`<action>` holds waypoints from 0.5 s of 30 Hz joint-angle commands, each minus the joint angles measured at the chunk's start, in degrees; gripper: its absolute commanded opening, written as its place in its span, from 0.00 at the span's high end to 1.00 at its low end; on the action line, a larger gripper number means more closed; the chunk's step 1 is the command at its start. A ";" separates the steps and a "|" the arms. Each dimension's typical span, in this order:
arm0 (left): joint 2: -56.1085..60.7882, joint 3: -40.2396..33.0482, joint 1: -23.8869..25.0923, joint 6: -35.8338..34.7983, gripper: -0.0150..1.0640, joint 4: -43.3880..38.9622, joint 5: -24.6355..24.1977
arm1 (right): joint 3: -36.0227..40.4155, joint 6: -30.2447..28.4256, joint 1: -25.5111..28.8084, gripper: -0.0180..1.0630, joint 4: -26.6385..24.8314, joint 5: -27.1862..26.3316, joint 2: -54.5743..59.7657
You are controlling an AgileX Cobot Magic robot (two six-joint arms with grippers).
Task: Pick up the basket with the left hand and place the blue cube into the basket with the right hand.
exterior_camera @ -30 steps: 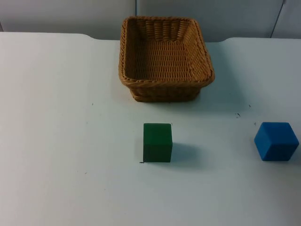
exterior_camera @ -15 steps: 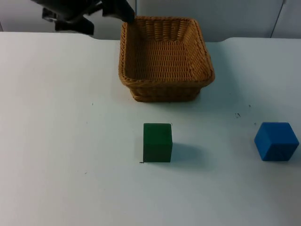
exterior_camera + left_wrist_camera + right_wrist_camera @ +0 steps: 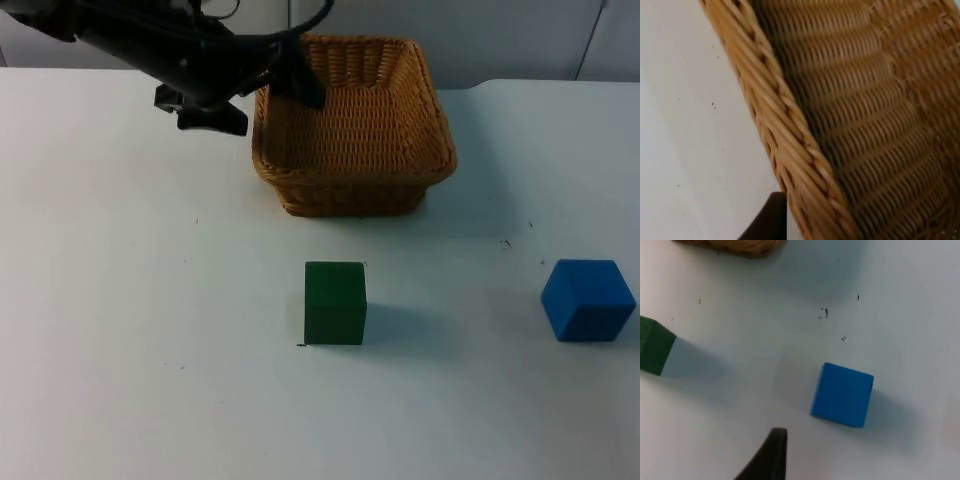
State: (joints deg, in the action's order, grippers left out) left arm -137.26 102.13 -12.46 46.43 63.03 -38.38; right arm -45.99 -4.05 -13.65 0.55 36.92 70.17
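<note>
Blue cube (image 3: pixel 842 395) on white table (image 3: pixel 900 300); green cube (image 3: pixel 655 350) well apart.

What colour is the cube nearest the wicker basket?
Green: the green cube sits just before the basket, best seen in the top view.

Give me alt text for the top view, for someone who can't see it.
The left gripper reaches over the left rim of a wicker basket at the back of a white table. A green cube sits in front of the basket, a blue cube far right.

One wicker basket (image 3: pixel 352 125), one green cube (image 3: pixel 335 302), one blue cube (image 3: pixel 587 300), one white table (image 3: pixel 120 330)
</note>
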 commanded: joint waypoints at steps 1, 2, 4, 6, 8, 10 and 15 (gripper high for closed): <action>-0.94 1.25 -0.29 -1.01 0.01 0.20 -0.36 | -0.24 0.65 -0.46 0.02 0.80 -1.02 0.74; -1.83 2.18 -0.29 -1.97 0.01 -0.19 -0.36 | -0.24 0.65 -0.46 0.02 0.80 -1.15 1.18; -3.57 4.36 -0.29 -3.48 0.02 -0.91 -0.36 | -0.24 0.65 -0.46 0.02 0.80 -1.42 1.56; -4.14 5.13 -0.29 -3.87 0.02 -1.30 -0.36 | -0.24 0.65 -0.46 0.02 0.80 -1.80 1.56; -5.11 6.42 -0.35 -4.63 0.02 -1.55 -0.36 | -0.24 0.65 -0.46 0.02 0.80 -2.57 1.56; -5.62 7.21 -0.35 -5.47 0.02 -1.72 -0.50 | -0.24 0.65 -0.46 0.02 0.80 -2.98 1.56; -7.35 9.26 -0.69 -6.65 0.04 -2.47 -1.20 | -0.24 0.65 -0.46 0.02 0.80 -3.85 1.56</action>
State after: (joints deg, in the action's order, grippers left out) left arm -144.26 110.73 -12.61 40.26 60.77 -38.75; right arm -45.99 -3.67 -13.90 0.92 33.95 71.65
